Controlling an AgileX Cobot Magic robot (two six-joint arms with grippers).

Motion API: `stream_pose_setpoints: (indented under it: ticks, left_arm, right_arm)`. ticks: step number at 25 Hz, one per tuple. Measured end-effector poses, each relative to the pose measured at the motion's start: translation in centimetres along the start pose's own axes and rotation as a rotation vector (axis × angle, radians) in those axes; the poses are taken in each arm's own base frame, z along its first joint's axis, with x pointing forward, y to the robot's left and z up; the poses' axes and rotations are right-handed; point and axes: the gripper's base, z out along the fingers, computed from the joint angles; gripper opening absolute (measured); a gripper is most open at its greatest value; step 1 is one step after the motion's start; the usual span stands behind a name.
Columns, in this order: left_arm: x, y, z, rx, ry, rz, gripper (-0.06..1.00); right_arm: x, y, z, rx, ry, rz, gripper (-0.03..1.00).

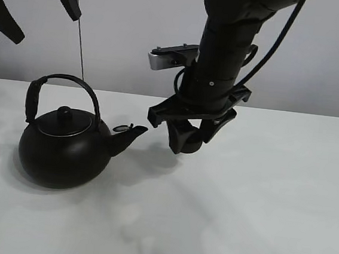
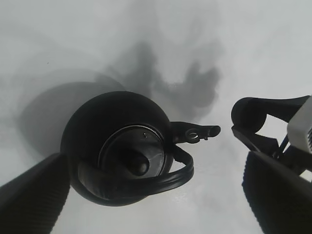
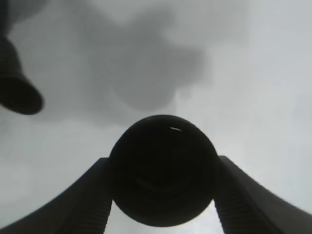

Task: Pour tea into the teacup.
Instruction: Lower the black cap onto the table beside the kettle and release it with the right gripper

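The big black kettle [image 1: 65, 150] with an arched handle stands on the white table [image 1: 271, 191] at the left, its spout [image 1: 134, 133] pointing right. My right gripper [image 1: 191, 135] is shut on the tiny matte-black teacup [image 1: 186, 144] and holds it upright just right of the spout, slightly above the table. In the right wrist view the teacup [image 3: 162, 170] sits between the two fingers [image 3: 87, 195]. My left gripper [image 1: 47, 28] is open and empty, high above the kettle. In the left wrist view the kettle [image 2: 117, 146] lies below, between its fingers [image 2: 29, 195].
A grey wall [image 1: 124, 32] backs the table. A thin cable [image 1: 79, 40] hangs down behind the kettle. The right arm's column [image 1: 225, 48] rises over the middle of the table. A dark shape [image 3: 17, 92] in the right wrist view is probably the kettle's spout.
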Motion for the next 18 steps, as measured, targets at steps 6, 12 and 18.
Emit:
stream_pose_setpoints:
  ticks: [6, 12, 18]
  left_arm:
    - [0.0, 0.0, 0.0, 0.000, -0.003, 0.000, 0.69]
    - [-0.3, 0.0, 0.0, -0.002, -0.029, 0.000, 0.69]
    - [-0.4, 0.0, 0.0, -0.003, -0.049, 0.000, 0.69]
  right_arm:
    - [-0.3, 2.2, -0.2, -0.017, -0.001, -0.058, 0.40]
    - [-0.2, 3.5, 1.0, -0.033, 0.017, -0.080, 0.40]
    - [-0.2, 4.6, 2.3, -0.040, 0.020, -0.103, 0.40]
